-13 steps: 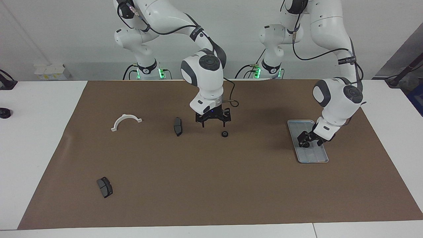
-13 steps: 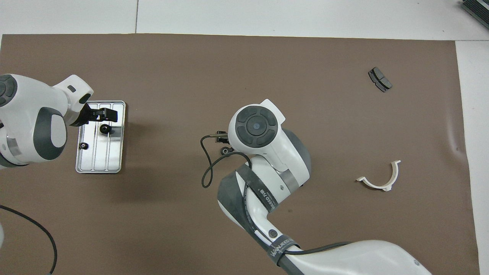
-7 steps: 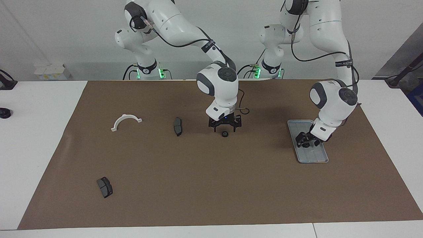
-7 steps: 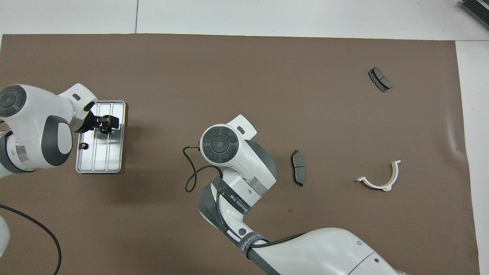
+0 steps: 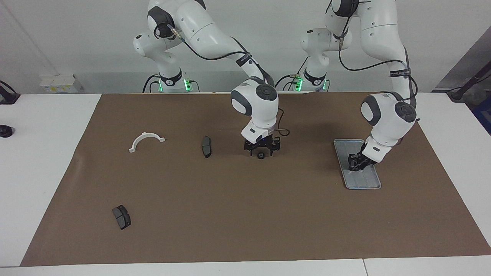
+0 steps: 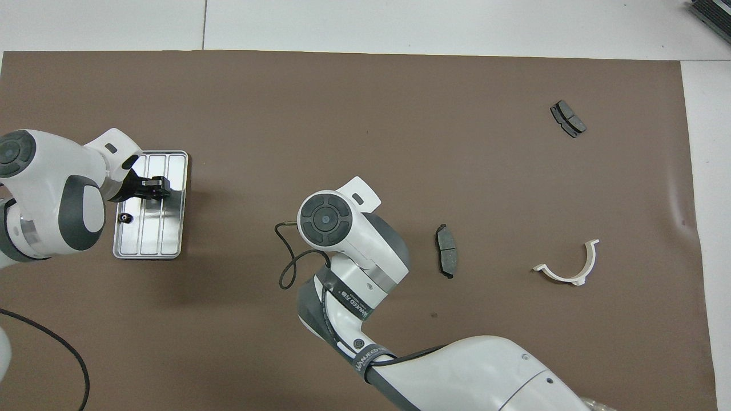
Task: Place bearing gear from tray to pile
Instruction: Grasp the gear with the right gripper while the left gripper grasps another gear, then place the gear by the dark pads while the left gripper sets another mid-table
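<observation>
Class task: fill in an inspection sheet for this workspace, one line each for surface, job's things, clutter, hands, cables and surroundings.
Surface: brown mat covers the table.
Job's things: tray at the left arm's end holds a small gear; mid-table gear lies on the mat; white bracket, near brake pad and far brake pad lie toward the right arm's end.
Clutter: nothing seen.
Hands: left hand low in the tray; right hand low over the mid-table gear.
Cables: black loop at the right wrist.
Surroundings: small black object off the mat.

Two glossy white arms, grey joint caps, looping black cables (green base lights)
</observation>
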You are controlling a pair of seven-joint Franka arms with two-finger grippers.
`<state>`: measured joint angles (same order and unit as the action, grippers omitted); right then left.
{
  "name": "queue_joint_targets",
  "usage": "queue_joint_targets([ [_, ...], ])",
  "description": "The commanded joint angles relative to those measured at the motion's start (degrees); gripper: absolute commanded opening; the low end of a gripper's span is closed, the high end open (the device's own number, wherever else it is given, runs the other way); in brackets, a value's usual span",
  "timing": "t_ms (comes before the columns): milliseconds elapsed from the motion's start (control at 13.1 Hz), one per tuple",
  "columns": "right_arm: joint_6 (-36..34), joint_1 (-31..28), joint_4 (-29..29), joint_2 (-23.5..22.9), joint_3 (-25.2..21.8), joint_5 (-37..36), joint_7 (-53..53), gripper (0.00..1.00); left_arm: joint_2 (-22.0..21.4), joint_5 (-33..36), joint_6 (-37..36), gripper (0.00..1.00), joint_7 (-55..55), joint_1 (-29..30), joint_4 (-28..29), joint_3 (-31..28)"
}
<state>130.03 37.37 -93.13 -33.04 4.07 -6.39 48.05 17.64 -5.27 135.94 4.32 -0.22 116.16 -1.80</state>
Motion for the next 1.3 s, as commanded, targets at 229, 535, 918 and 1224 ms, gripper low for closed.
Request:
queue_joint_targets([
  [229,1.9,0.2,-1.8,0.3,0.0,-1.9,1.7,0.58,-0.9,0.0,-2.2,0.26,0.3,0.5,1.5,0.7],
  [535,1.5,0.2,-1.6,0.7,-0.2,-2.7,1.6,0.0,0.1,0.1,-7.8,0.15,0.0,-0.4,-5.5,0.7],
  [918,1.3,-6.9,-7.7,10.2,-0.4,-2.8,-0.2,0.0,1.9,0.3,-12.8,0.16,-11.0,-7.1,-12.5,0.7],
  [1224,2.1,-17.4,-16.3,17.6,-0.2,-1.9,-11.9,0.0,1.9,0.3,-11.6,0.17,-26.3,-17.3,-12.2,0.7],
])
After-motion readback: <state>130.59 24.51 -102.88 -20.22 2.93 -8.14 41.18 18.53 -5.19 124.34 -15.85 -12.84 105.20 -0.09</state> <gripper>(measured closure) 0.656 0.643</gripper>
